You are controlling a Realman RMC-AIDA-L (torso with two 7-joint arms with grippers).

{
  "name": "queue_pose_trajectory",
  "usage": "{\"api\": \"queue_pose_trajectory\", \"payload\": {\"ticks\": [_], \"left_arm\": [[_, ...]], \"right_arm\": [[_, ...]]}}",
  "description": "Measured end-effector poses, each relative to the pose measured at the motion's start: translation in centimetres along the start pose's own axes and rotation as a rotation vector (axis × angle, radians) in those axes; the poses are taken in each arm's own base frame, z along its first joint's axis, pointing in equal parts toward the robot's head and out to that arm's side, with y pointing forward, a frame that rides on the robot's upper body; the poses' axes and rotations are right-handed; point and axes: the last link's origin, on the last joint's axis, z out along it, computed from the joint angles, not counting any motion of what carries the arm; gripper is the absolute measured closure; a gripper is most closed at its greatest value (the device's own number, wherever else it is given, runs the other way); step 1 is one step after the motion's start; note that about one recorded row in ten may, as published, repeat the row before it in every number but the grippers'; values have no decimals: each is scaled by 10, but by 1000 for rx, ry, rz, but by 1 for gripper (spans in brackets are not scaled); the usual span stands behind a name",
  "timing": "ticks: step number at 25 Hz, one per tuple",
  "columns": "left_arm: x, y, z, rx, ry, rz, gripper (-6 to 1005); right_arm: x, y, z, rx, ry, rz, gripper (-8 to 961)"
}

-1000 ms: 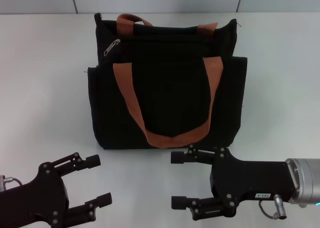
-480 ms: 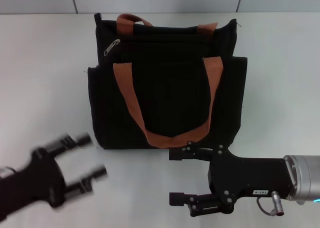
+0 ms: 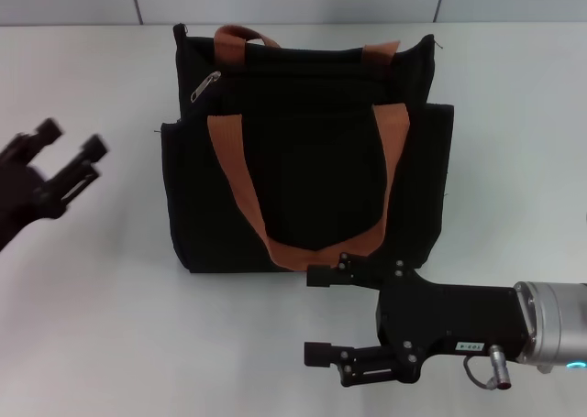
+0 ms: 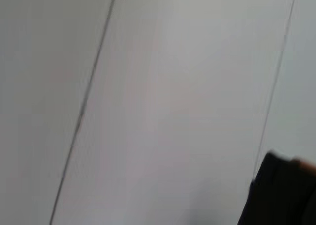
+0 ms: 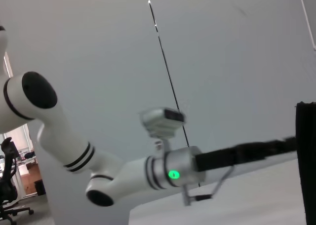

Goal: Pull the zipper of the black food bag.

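Your left gripper (image 3: 66, 153) is hanging with fingers spread apart and nothing between them, off the left side of the black food bag (image 3: 307, 160), about level w/ its upper half and clear of it. Your right gripper (image 3: 316, 316) is also standing released and empty, just in front of the bag's bottom edge, its upper finger almost at the low loop of the brown strap (image 3: 316, 243); I cannot tell if it is touching.

The zipper (image 3: 204, 85) is lying near the bag's top left corner, so from the left jaws it is to the right and a bit farther back, w/ only bare table (image 3: 83, 279) and the bag's side between. From the right jaws it is far, across the whole front of the bag. So I am judging the left arm is the nearer one for the pull.

The pull tab is small, silver, elongated, and it is lying tilted, its long axis going diagonal, upper end toward the bag's middle. The track is running along the top edge toward the bag's right side, approx. parallel to it, so the pull is probably going that way. The tab is thin and flat on the fabric, so you are needing a careful pinch.

The left wrist view is showing only a dark corner of the bag.
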Motion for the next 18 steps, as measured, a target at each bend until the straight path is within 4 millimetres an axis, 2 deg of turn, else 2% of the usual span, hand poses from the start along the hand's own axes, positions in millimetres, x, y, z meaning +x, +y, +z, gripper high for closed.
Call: {"api": "queue_pose_trajectory", "payload": {"ticks": [5,6,8,9,11,18], "left_arm": [[-5,9,48,-119,-133,54,244],[-5,9,48,-119,-133,54,244],[-6,17,66,-172,-169,80,244],[-6,17,66,-172,-169,80,244],[1,21,85,-178,-133,71,244],[17,23,94,-176,-29,43,244]], "right_arm": [[2,-5,0,36,8,0,115],[2,-6,0,47,9,1,115],[3,-7,-1,61,12,4,115],[3,-7,0,61,12,8,115],[3,-7,0,59,11,17,115],[0,-8,0,72,-18,19,115]]}}
